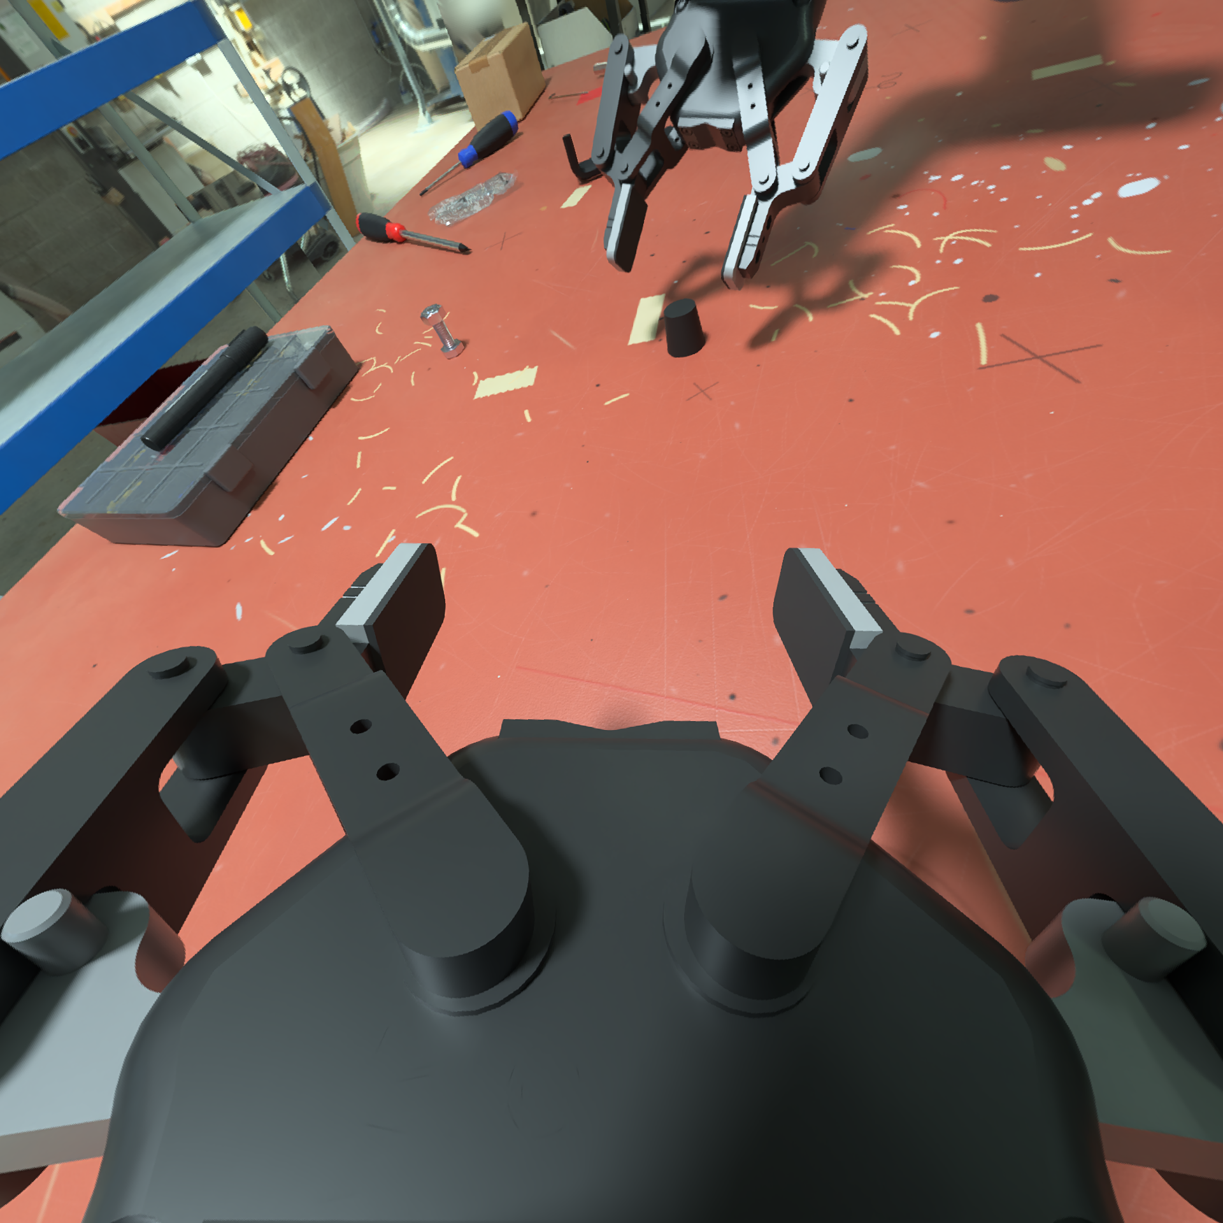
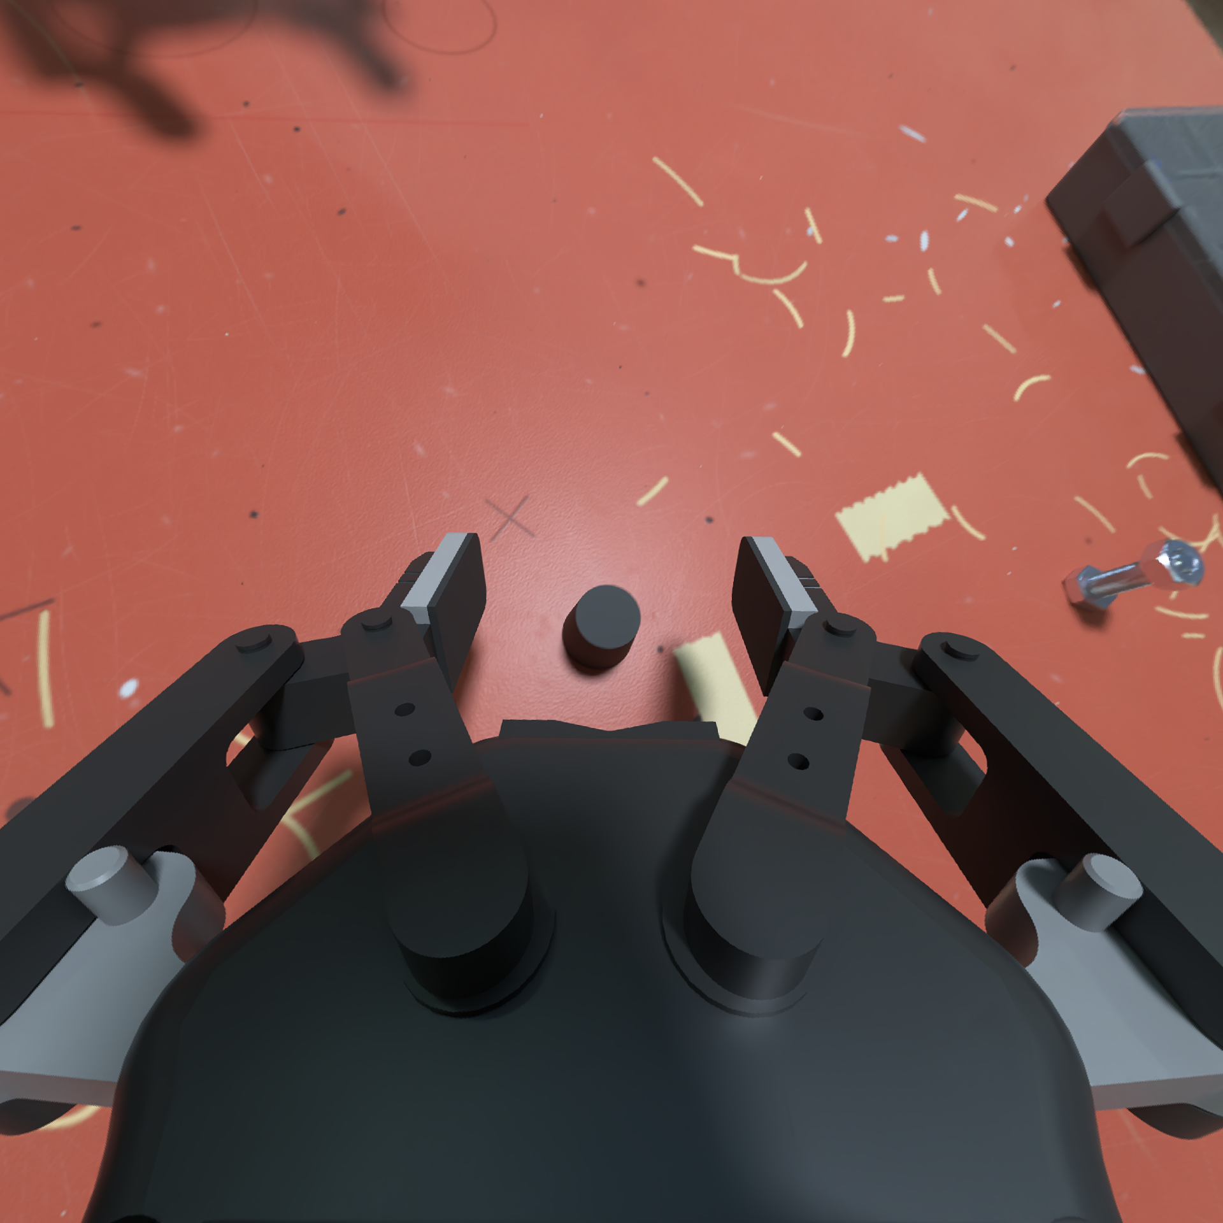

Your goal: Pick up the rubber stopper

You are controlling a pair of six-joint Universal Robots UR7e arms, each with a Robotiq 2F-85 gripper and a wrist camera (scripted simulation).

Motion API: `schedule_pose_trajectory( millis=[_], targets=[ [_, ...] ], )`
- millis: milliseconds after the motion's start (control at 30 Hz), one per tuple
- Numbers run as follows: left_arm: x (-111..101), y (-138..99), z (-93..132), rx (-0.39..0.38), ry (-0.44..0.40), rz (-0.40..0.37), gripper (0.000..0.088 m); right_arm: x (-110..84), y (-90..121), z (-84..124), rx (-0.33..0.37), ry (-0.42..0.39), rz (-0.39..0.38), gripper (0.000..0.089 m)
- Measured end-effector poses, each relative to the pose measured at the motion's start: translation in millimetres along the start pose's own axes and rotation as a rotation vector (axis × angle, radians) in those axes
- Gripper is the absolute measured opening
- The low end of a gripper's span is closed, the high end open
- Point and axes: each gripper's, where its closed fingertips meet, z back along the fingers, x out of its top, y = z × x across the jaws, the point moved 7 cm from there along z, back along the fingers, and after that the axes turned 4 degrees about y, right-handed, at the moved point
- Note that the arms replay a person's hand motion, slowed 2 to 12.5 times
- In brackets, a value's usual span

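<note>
The rubber stopper (image 2: 601, 626) is a small black tapered plug standing upright on the red table. In the right wrist view it lies below and between my right gripper's (image 2: 609, 595) open fingers, seen from above. In the left wrist view the stopper (image 1: 683, 327) stands far ahead, with the right gripper (image 1: 681, 255) hovering open just above it. My left gripper (image 1: 609, 595) is open and empty, low over bare table, well short of the stopper.
A grey parts case (image 1: 218, 437) with a black marker (image 1: 205, 387) on it lies at the left edge. A steel bolt (image 1: 442, 331) lies left of the stopper. Two screwdrivers (image 1: 410, 233), a plastic bag (image 1: 471, 197) and a cardboard box (image 1: 501, 73) lie farther back. Blue shelving (image 1: 132, 265) stands left.
</note>
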Motion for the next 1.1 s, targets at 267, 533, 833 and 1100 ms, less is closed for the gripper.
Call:
schedule_pose_trajectory(
  millis=[267,533,833,1100],
  targets=[
    [5,-11,2,-0.011,-0.013,-0.001,0.0854,-15.0,6,-2,0.02,0.045,-0.012,0.0635],
    [8,-24,0,-0.028,-0.016,-0.007,0.0854,-23.1,8,-6,0.024,0.074,-0.004,0.0594],
    [12,-40,-4,-0.056,-0.017,-0.006,0.0845,-25.2,7,-13,0.057,0.091,0.0,0.0551],
    [16,-54,-9,-0.082,-0.017,-0.011,0.0831,-24.1,4,-19,0.107,0.091,-0.013,0.0509]
  ],
)
